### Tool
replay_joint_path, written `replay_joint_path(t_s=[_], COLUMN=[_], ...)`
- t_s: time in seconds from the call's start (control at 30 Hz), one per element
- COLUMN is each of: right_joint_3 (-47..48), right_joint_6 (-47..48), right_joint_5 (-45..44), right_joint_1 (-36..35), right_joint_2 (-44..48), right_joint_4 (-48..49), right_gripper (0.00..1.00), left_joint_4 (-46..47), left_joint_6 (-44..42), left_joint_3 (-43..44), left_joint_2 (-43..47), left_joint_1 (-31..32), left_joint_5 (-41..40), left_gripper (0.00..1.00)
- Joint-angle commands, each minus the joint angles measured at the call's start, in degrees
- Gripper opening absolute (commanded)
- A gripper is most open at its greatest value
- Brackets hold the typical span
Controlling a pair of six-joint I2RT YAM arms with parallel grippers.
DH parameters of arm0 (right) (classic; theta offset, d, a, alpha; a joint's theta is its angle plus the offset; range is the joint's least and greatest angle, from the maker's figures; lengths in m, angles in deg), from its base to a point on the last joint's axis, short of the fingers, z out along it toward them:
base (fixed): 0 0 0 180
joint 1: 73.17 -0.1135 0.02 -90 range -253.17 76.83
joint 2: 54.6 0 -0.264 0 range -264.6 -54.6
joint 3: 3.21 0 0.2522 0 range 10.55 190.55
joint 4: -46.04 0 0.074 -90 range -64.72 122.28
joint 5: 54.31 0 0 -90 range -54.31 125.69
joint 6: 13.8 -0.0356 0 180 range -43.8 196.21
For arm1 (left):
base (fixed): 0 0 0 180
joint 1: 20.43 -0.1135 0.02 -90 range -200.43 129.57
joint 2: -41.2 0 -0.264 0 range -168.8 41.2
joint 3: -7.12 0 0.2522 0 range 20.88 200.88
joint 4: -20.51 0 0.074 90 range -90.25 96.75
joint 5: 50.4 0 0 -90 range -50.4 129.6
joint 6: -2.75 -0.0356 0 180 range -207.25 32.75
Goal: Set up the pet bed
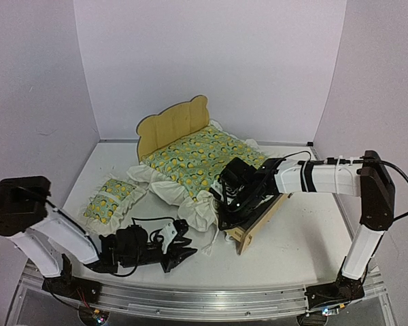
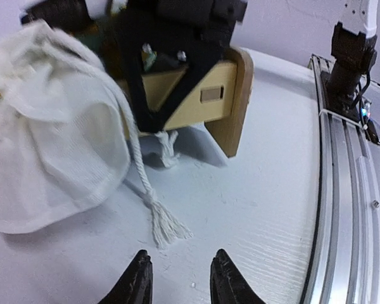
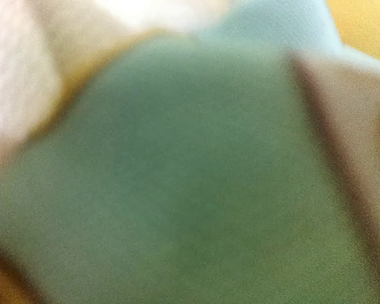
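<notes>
The pet bed (image 1: 171,126) stands at the back middle, its plywood bear-ear headboard upright and its foot end (image 1: 250,231) toward me. A green-yellow quilt (image 1: 204,159) with white ruffles covers it and spills over the near left side. My right gripper (image 1: 226,221) is against the footboard at the bed's foot. Its wrist view is filled with blurred green cloth (image 3: 190,190), so its fingers are hidden. My left gripper (image 1: 190,255) hovers low over the table in front of the bed, open and holding nothing (image 2: 180,269). A tasselled white cord (image 2: 161,225) lies just ahead of it.
A small matching ruffled pillow (image 1: 109,200) lies on the table left of the bed. The white ruffle (image 2: 50,145) bulges beside the footboard (image 2: 231,95). The aluminium rail (image 2: 342,209) runs along the table's near edge. Walls close in the back and sides.
</notes>
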Motion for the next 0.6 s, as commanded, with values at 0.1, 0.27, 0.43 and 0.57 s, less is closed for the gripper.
replay_joint_path(t_s=[0.1, 0.27, 0.43, 0.57], right_joint_3=[4.67, 5.19, 5.7, 5.85], right_joint_6=[-9.26, -9.73, -9.74, -9.76], right_joint_5=[4.24, 4.29, 4.62, 4.67], right_joint_1=[0.53, 0.48, 0.34, 0.32], right_joint_2=[3.2, 3.63, 3.64, 3.8], right_joint_4=[5.36, 5.72, 5.84, 5.85], right_gripper=[0.0, 0.0, 0.0, 0.0], left_joint_4=[27.49, 28.81, 28.85, 28.9], left_joint_6=[-6.94, -8.67, -10.03, -10.7], left_joint_3=[12.8, 19.3, 21.83, 21.88], left_joint_2=[-21.64, -30.7, -35.6, -37.15], left_joint_1=[0.57, 0.57, 0.49, 0.48], left_joint_5=[2.1, 2.85, -3.4, -9.39], left_gripper=[0.24, 0.29, 0.29, 0.3])
